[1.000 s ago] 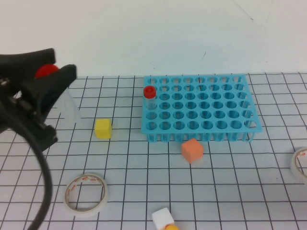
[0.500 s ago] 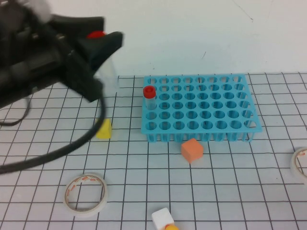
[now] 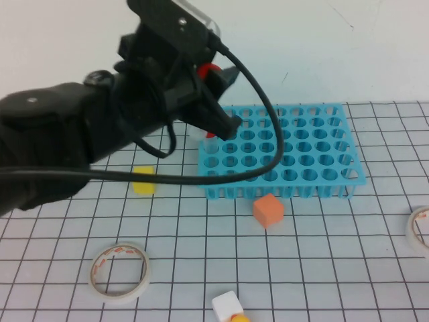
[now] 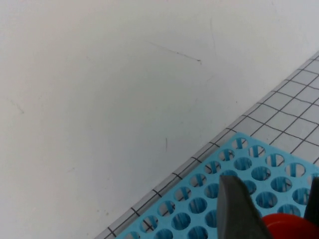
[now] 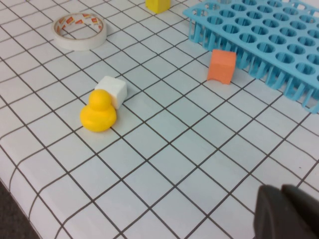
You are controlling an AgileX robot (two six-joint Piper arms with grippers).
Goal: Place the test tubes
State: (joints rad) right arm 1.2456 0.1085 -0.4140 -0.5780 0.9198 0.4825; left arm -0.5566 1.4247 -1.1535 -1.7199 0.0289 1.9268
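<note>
Our left hand [image 3: 224, 97] grips a red-capped test tube [image 3: 208, 70] above the left end of the blue rack [image 3: 301, 144]. Our right hand [image 5: 286, 211] hangs closed and empty over the counter [image 5: 199, 164].

In the high view the left arm [image 3: 80, 141] hides the rack's [image 3: 295, 147] far left corner and part of the test tube [image 3: 209, 69] gripped by the left gripper [image 4: 279, 216]. Only the tube's red cap and clear lower end show. A cable [image 3: 167, 178] crosses the yellow cube [image 3: 143, 186]. A tape roll [image 3: 421, 228] and a duck [image 3: 239, 318] are cut off by picture edges. The right gripper [image 5: 284, 211], over the bench [image 5: 189, 164] on the robot's side of the rack, shows only its fingers' ends, pressed together.
</note>
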